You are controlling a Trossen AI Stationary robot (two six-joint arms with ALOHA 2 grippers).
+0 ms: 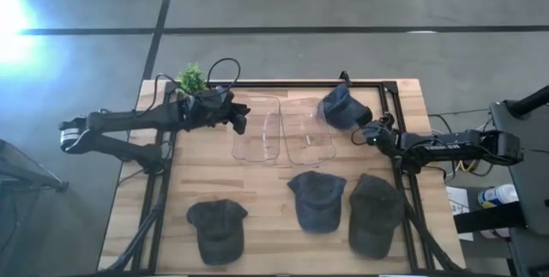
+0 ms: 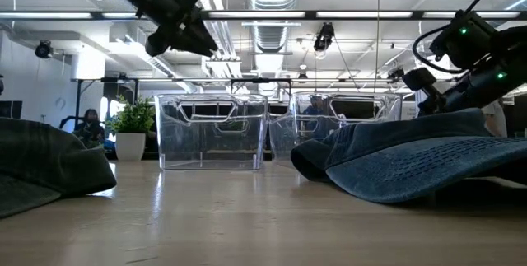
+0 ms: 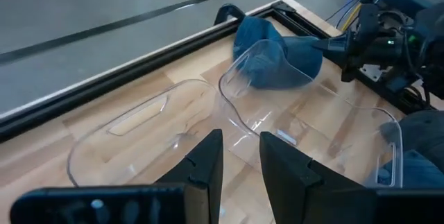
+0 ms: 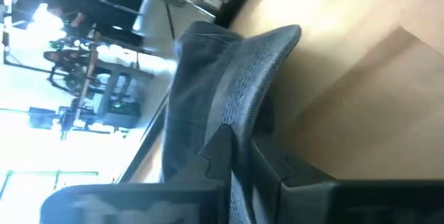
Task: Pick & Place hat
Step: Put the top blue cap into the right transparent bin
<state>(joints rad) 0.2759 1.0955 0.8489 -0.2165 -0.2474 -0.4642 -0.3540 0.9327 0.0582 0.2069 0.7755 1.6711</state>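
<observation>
A blue cap (image 1: pixel 341 105) sits at the table's far right, beside the right one of two clear plastic bins (image 1: pixel 307 133). My right gripper (image 1: pixel 367 131) comes in from the right and is shut on the cap's brim. The cap also shows in the left wrist view (image 3: pixel 274 54). My left gripper (image 1: pixel 243 118) hovers over the left clear bin (image 1: pixel 257 129), empty, with a narrow gap between its fingers (image 3: pixel 208 158). Three more dark caps lie along the near side: left (image 1: pixel 216 225), middle (image 1: pixel 317 198) and right (image 1: pixel 375 213). My right gripper pinches the blue cap's brim (image 4: pixel 257 78) between its two fingers (image 4: pixel 222 148). The fingers come nearly level from the table's right side. The crown lies away from the gripper, beside the right bin's far corner. I cannot tell whether it is clear of the table.
A small potted plant (image 1: pixel 193 78) stands at the far left corner. A black frame (image 1: pixel 390 97) runs along the table's far and right edges. Bare wood (image 1: pixel 266 225) lies between the bins and the near caps.
</observation>
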